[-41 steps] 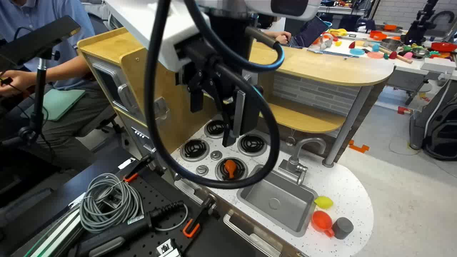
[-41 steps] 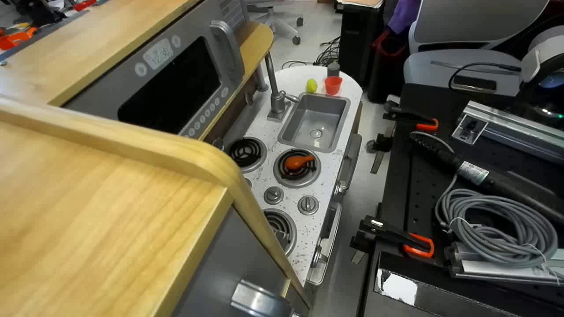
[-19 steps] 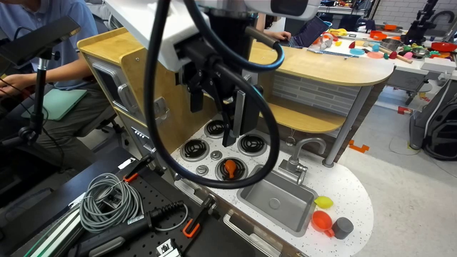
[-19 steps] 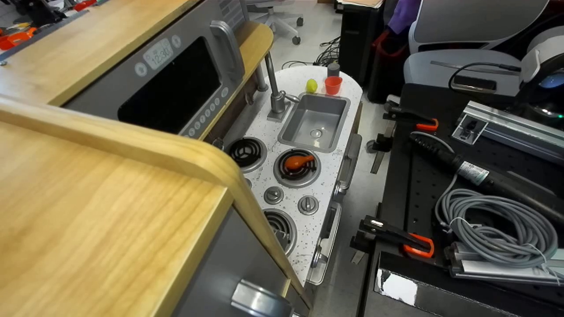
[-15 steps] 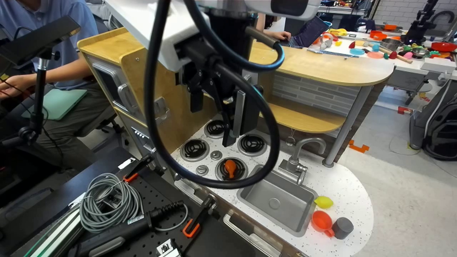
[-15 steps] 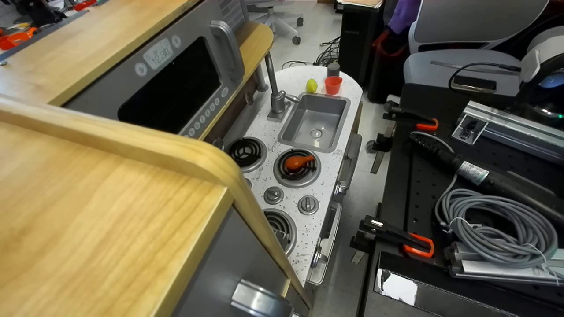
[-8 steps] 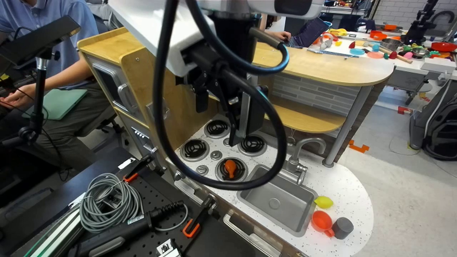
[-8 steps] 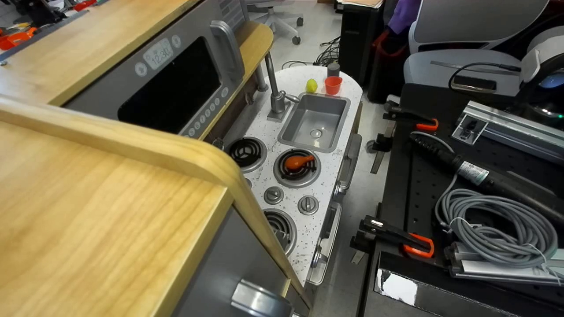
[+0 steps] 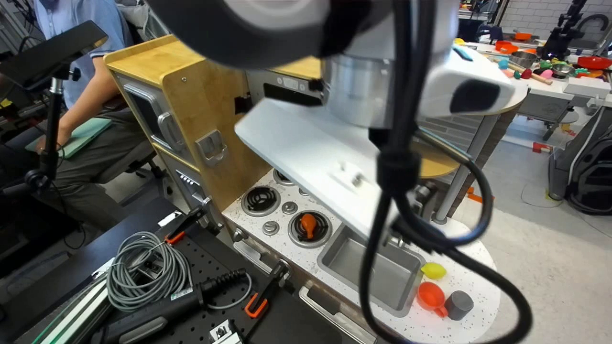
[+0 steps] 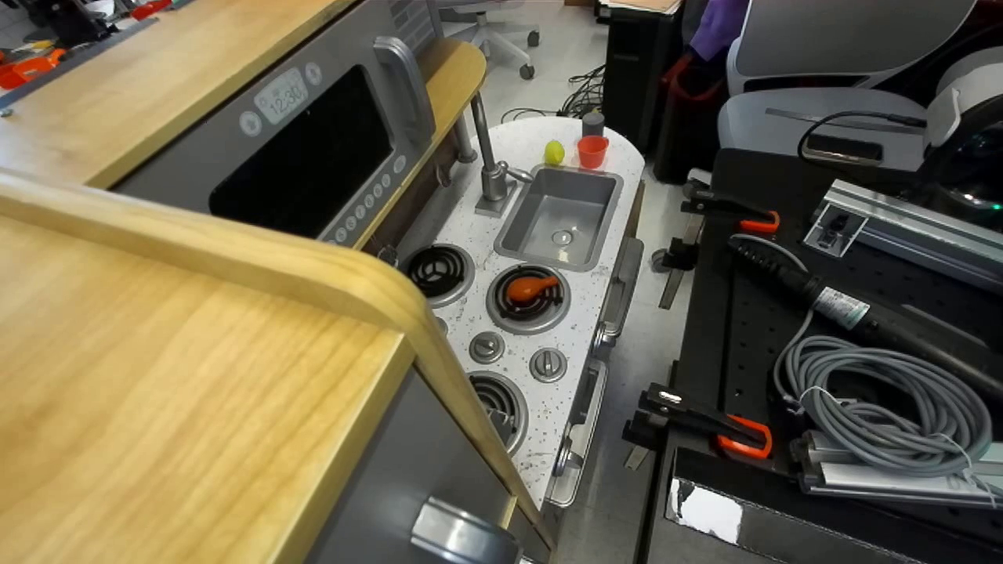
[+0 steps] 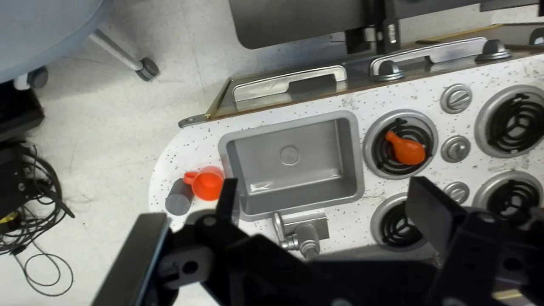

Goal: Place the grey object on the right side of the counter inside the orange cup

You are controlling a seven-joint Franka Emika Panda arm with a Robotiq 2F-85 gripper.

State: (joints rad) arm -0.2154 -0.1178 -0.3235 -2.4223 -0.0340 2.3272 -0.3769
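By our reading we're on the approach; the grasp isn't happening yet. The gripper (image 11: 326, 195) is hanging well above the counter (image 11: 191, 146), jaws spread wide, and we're holding nothing. The grey object (image 9: 459, 305) is standing upright on the counter's rounded end, right beside the orange cup (image 9: 431, 295), whose handle is pointing at it (touching or just short, we can't tell).

Aim: in the wrist view mostly sink (image 11: 263, 161) is showing between the fingertips; the object is sitting outside that gap, past the finger nearer the cup. We're needing travel toward the rounded end before going down.

Yaw: as is, we're risking one finger landing between object and cup; that slot is looking too tight. We're better off rotating the gripper and closing across the object-cup line, clear of the handle. The lemon (image 9: 433, 270) is lying just beside the cup, so we're wanting the fingers off it.

Then: lifting straight up past the rim before going sideways. The object is looking nearly as wide as the cup's mouth, so we're wanting it centred and upright going in; catching the rim could be tipping the cup.
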